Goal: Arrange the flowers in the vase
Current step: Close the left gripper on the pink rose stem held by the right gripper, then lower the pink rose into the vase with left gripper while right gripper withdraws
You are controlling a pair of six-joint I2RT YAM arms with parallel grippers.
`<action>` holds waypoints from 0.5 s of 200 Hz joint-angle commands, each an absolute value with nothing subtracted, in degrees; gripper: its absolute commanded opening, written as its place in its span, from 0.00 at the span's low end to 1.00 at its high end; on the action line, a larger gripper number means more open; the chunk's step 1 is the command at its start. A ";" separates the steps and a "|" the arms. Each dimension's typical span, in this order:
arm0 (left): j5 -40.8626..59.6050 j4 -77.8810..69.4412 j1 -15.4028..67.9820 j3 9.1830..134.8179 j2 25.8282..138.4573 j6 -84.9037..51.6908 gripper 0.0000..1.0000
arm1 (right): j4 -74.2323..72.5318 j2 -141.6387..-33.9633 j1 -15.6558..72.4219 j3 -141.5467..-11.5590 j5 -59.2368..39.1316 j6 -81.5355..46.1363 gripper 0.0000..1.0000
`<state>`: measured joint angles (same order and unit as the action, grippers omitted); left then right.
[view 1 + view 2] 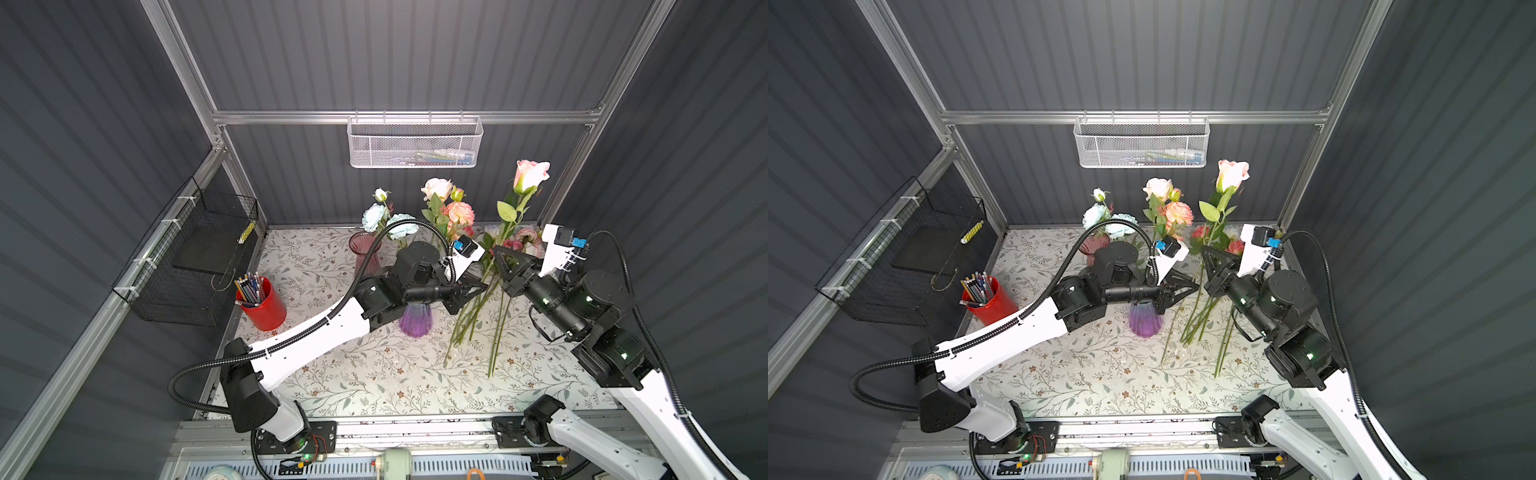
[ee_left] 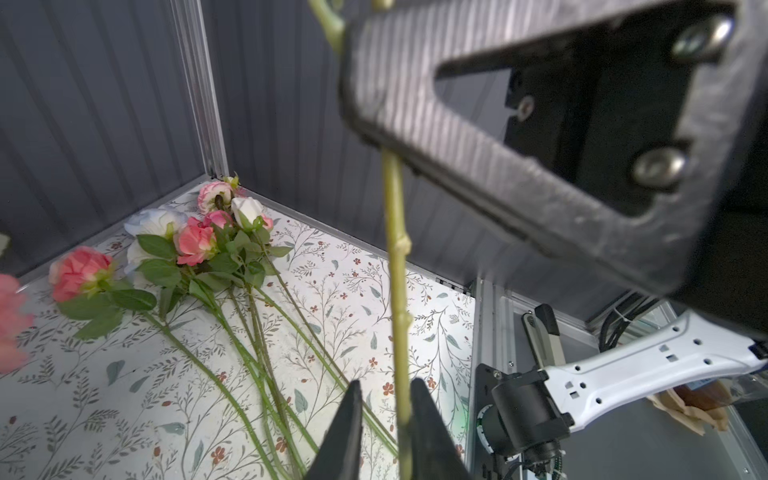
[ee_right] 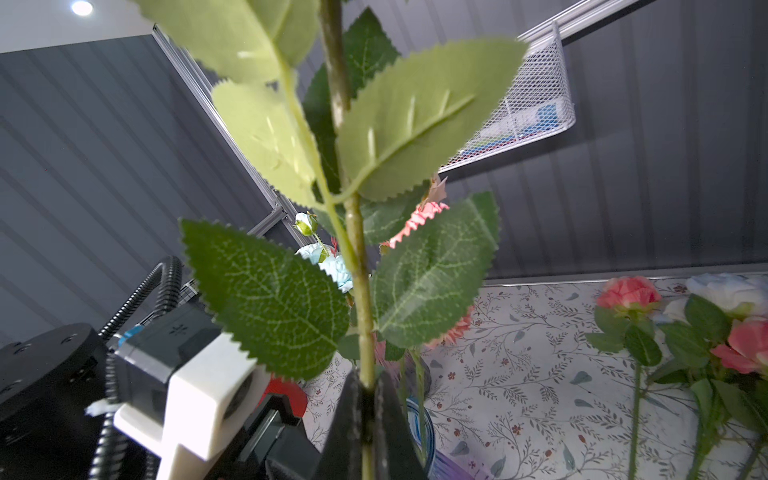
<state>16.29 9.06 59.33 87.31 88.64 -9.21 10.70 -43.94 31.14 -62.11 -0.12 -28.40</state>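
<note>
Right fingers (image 3: 392,436) clamped on the stem of a pink rose (image 1: 531,174), just under its leaves. Rose is upright, head higher than every other bloom. Left fingers (image 2: 345,432) slightly open around the same bare stem, further down, close to the right pair. Rose hangs over the desk (image 1: 374,374) just right of the purple vase (image 1: 415,322), not in it. Purple vase sits partly under the left arm (image 1: 316,332) and holds peach and coral heads (image 1: 451,205). Pink vase (image 1: 365,255) behind it holds pale blue flowers (image 1: 388,222). Loose flowers (image 2: 232,266) lie bunched on the desk, heads toward the back right corner. Red pencil cup (image 1: 266,309) at far left.
</note>
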 commanded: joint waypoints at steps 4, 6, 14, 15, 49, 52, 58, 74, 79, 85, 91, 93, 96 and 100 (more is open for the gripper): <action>17.38 6.91 59.68 89.14 88.66 -9.86 0.03 | 8.97 -43.77 31.51 -61.79 -2.07 -28.85 0.08; 17.29 6.87 59.68 89.06 88.61 -9.91 0.01 | 8.97 -43.77 31.53 -61.79 -2.22 -28.88 0.08; 16.81 6.92 59.68 89.03 88.59 -9.93 0.00 | 8.63 -43.86 31.65 -61.87 -3.36 -28.62 0.21; 16.80 6.93 59.68 89.08 88.59 -10.02 0.00 | 8.62 -43.90 31.69 -61.92 -3.48 -28.59 0.23; 11.04 7.59 59.68 89.27 87.37 -9.67 0.00 | 9.93 -43.53 32.22 -63.33 -3.14 -27.75 0.44; 10.22 7.64 59.68 89.29 87.11 -9.42 0.00 | 10.24 -43.43 32.20 -63.53 -3.04 -27.57 0.45; 8.35 7.81 59.68 89.30 86.56 -8.87 0.00 | 10.94 -43.13 32.25 -63.99 -2.63 -27.28 0.46; 2.21 7.25 59.68 89.12 84.32 -6.53 0.00 | 12.22 -41.92 32.19 -64.56 -1.28 -26.86 0.49; 0.36 7.16 59.68 89.25 83.56 -5.57 0.00 | 12.46 -41.38 32.23 -64.55 -0.91 -26.60 0.50; -1.87 7.10 59.68 89.65 82.88 -4.18 0.00 | 12.90 -40.79 32.24 -64.49 -0.32 -26.15 0.51; -4.17 7.19 59.68 90.30 82.33 -2.38 0.00 | 13.26 -40.19 32.17 -64.36 0.41 -25.60 0.52; -4.73 7.31 59.68 90.52 82.24 -1.82 0.00 | 13.38 -40.06 32.17 -64.28 0.81 -25.47 0.52; -5.68 7.46 59.68 90.86 82.05 -0.93 0.00 | 13.63 -39.81 32.20 -64.04 1.47 -25.23 0.53; -7.31 7.62 59.68 91.29 81.97 0.19 0.00 | 14.06 -39.51 32.22 -63.86 2.38 -24.87 0.53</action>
<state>3.92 8.14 59.33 87.37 86.37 -6.79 12.27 -41.93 31.99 -62.78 -1.23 -27.33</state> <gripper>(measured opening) 0.067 0.521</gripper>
